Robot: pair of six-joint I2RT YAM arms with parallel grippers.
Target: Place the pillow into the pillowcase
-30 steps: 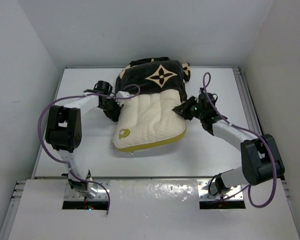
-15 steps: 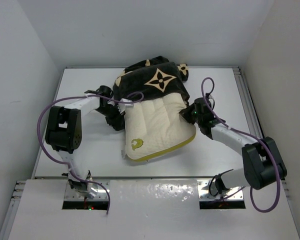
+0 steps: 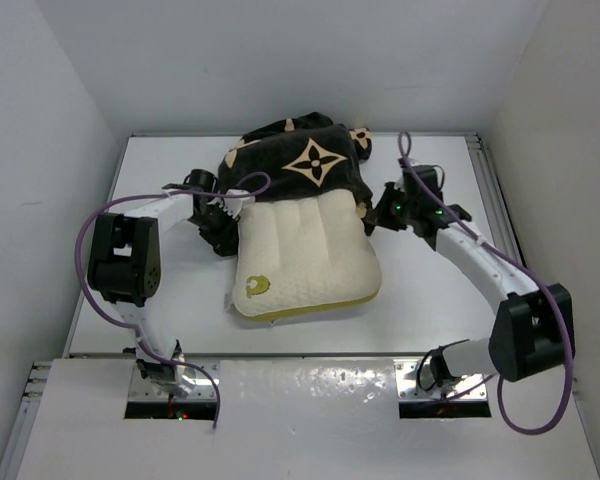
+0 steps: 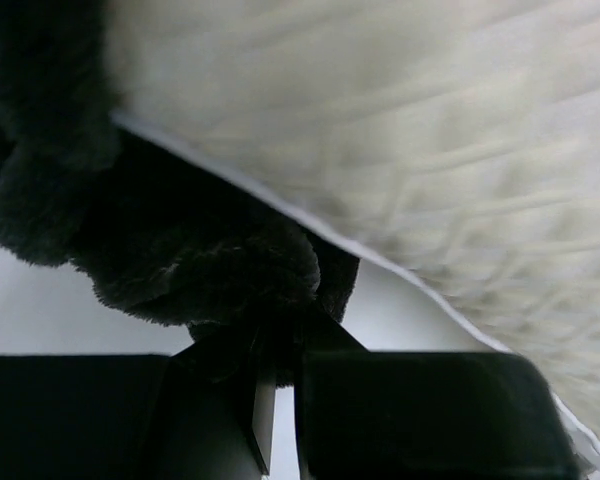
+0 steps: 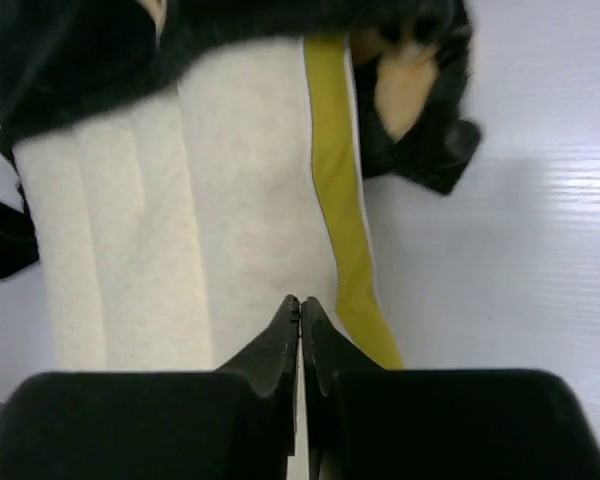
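pillow (image 3: 305, 255): large cream-white contoured rectangular cushion, lying flat mid white table (image 3: 430, 300), long axis running roughly 12 to 6 o'clock. 12 o'clock end is inside the pillowcase (image 3: 295, 165), a black velvety fabric cover with tan four-petal flower print. About the far third is covered, the rest is bare. Case is bunched and rumpled at 12 o'clock, with one big flower motif facing up. Small gold emblem (image 3: 252, 287) sits at the pillow's 7 o'clock corner. Mustard-yellow side band (image 3: 290, 312) shows along the 6 o'clock edge.

left gripper (image 3: 225, 215): at the pillow's 10 o'clock, on the case's open hem. Left wrist view shows the left gripper (image 4: 277, 345) with jaws pinched on a fold of the black pillowcase (image 4: 180, 260), and the quilted cream pillow (image 4: 400, 150) just above that fold.

right gripper (image 3: 375, 210): at the pillow's 2 o'clock, just beside the case hem. Right wrist view shows the right gripper (image 5: 300, 305) with fingers pressed together and nothing visible between them. Tips sit over the cream pillow (image 5: 230, 220), just beside the band (image 5: 345, 220). I can't tell whether they touch the surface. The black pillowcase (image 5: 80, 60) runs across the 12 o'clock side of that view, and a loose corner of it hangs at 1 o'clock on the table.
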